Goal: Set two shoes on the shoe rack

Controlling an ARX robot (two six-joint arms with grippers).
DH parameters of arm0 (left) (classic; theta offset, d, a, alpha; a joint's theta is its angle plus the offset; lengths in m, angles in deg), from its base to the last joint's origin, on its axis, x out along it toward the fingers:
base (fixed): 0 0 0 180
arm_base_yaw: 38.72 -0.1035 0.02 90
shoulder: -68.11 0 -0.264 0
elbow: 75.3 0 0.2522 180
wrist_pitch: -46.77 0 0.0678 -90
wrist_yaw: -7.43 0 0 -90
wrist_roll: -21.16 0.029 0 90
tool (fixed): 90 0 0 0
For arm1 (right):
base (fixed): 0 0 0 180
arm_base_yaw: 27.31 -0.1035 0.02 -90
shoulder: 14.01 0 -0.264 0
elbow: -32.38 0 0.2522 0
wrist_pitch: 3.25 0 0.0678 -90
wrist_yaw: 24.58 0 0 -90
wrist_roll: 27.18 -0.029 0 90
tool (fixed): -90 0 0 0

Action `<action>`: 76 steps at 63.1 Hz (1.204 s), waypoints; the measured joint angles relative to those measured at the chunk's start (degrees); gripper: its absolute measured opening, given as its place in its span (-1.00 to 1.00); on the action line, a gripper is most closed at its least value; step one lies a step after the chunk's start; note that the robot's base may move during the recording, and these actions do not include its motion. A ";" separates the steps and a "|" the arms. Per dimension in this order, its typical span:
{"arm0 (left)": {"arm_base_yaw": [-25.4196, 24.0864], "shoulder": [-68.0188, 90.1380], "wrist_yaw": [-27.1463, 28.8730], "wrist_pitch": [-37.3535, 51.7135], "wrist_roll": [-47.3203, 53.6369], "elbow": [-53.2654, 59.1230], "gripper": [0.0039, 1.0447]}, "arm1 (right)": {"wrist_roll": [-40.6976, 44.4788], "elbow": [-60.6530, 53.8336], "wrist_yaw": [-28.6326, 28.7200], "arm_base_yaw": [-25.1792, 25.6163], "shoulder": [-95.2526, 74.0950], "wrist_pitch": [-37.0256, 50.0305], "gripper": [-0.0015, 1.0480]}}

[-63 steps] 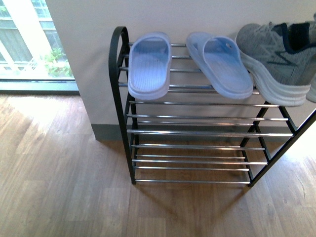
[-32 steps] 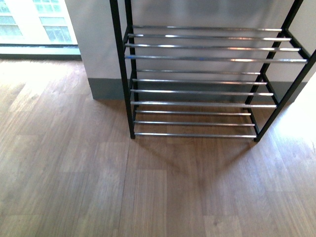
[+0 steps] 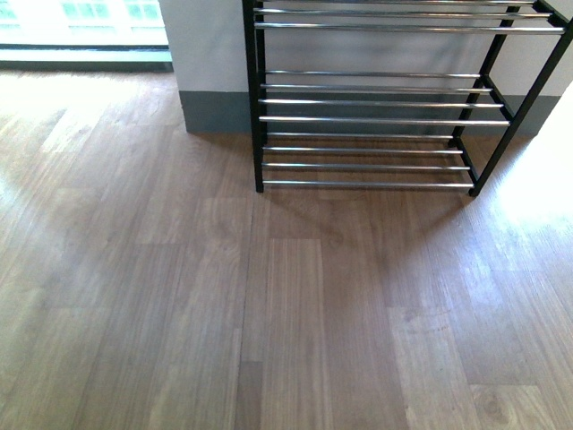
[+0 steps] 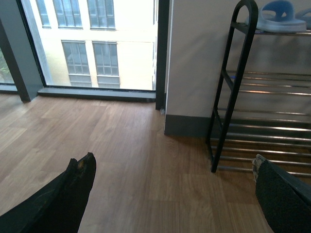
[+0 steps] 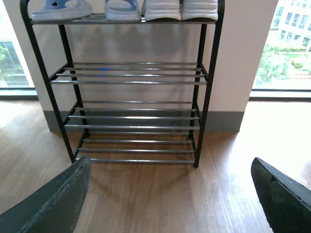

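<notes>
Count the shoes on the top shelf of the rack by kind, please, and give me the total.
Blue slides: 2
Sneakers with white soles: 2
Total: 4 shoes, all on the top shelf of the rack. The lower shelves hold none, as the right wrist view shows.

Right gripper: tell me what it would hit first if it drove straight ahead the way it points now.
Probably the shoe rack. The open right gripper holds nothing and faces the rack's lower tiers, with only bare wooden floor between. It might strike the chrome bars or slip between them toward the wall; depth is unclear.
</notes>
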 joint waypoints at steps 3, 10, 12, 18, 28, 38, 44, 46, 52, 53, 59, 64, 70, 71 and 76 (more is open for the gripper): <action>0.00 0.00 0.00 0.00 0.00 0.00 0.83 | 0.00 0.00 0.02 0.00 0.04 0.00 0.82; 0.00 0.00 0.02 0.00 0.00 0.00 0.83 | 0.00 0.00 0.07 0.00 0.02 0.00 0.82; 0.02 0.00 0.07 0.00 0.00 0.00 0.83 | 0.00 0.00 0.22 0.00 0.02 0.00 0.82; 0.00 0.00 0.17 0.02 0.00 0.00 0.83 | 0.00 0.00 0.22 0.00 0.02 0.00 0.82; 0.00 0.00 0.09 0.00 0.00 0.00 0.83 | 0.00 0.00 0.22 0.00 0.02 0.00 0.82; 0.02 0.00 0.22 0.00 -0.02 0.00 0.83 | 0.00 0.00 0.39 0.00 0.02 0.00 0.82; 0.02 0.00 0.15 0.02 0.00 0.00 0.83 | 0.00 0.00 0.35 0.00 0.02 0.00 0.82; 0.02 0.00 0.11 0.00 0.00 0.00 0.83 | 0.00 0.00 0.33 0.00 0.04 0.00 0.82; 0.00 0.00 0.15 0.00 0.00 0.00 0.83 | 0.00 0.00 0.37 0.00 0.02 0.00 0.82; 0.00 0.00 0.13 0.00 0.00 0.00 0.83 | 0.00 0.00 0.33 0.00 0.04 0.00 0.82; 0.00 0.00 0.09 0.02 0.00 0.00 0.83 | 0.00 0.00 0.22 0.00 0.00 0.00 0.82; 0.00 0.00 -0.07 0.00 0.00 0.00 0.83 | 0.00 0.00 0.00 0.00 -0.02 0.00 0.82; 0.00 0.00 -0.02 0.00 0.04 -0.02 0.83 | 0.00 0.00 0.02 0.00 -0.02 -0.02 0.82; 0.00 0.00 -0.02 0.00 0.04 -0.02 0.83 | 0.00 0.00 0.02 0.00 -0.04 -0.02 0.82; 0.00 0.00 -0.04 0.00 0.07 -0.02 0.83 | 0.00 0.00 0.00 0.00 0.02 -0.02 0.82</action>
